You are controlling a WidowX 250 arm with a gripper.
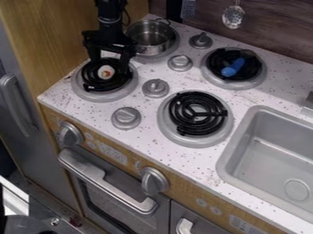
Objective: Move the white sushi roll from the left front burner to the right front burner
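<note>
The small, round, pale and reddish object (105, 71) lies over the black coil of the front-left burner (89, 94), just below the gap between the fingertips of the hand (110, 62). The hand is spread wide, its two fingers apart. The arm (110, 16) descends from the upper edge, hand pointing downward, beside the metal pot (150, 39).

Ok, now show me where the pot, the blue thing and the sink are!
Pot (155, 48): camera view, on its outside wall.
Blue thing (229, 71): camera view, on its fat end.
Sink (264, 157): camera view, on its bare bottom.
</note>
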